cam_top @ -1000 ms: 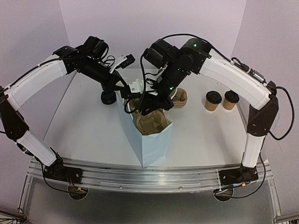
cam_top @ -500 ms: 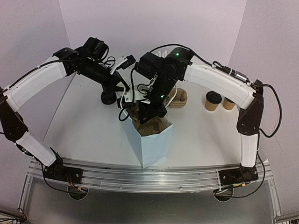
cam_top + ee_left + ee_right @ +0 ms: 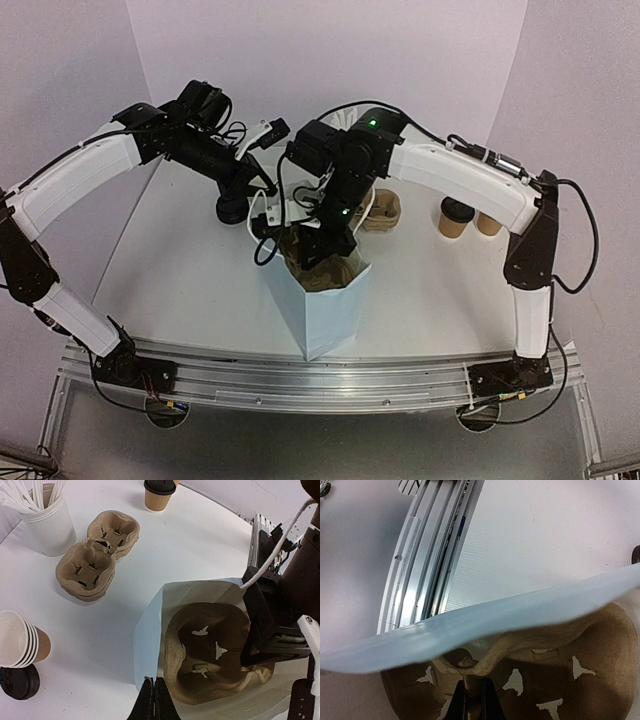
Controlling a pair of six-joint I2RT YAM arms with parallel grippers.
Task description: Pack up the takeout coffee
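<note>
Two takeout coffee cups (image 3: 456,218) with black lids stand at the back right of the table, one half hidden by my right arm. The same lidded cups show at the top of the left wrist view. The pale blue paper bag (image 3: 322,305) stands open in the middle. My left gripper (image 3: 154,689) is shut on the bag's rim (image 3: 148,630). My right gripper (image 3: 472,692) reaches into the bag mouth, shut on the central ridge of a brown pulp cup carrier (image 3: 560,645). The carrier (image 3: 215,655) sits tilted inside the bag, its wells holding nothing.
A stack of spare pulp carriers (image 3: 95,560) lies beside a white holder of white sticks (image 3: 47,517). Nested lidless cups (image 3: 22,640) stand upright next to stacked black lids (image 3: 20,681). The aluminium rail (image 3: 300,375) runs along the table's near edge.
My right arm has swung left and down, carrying the pulp carrier deeper into the bag. The left arm has stayed holding the bag's rim.
</note>
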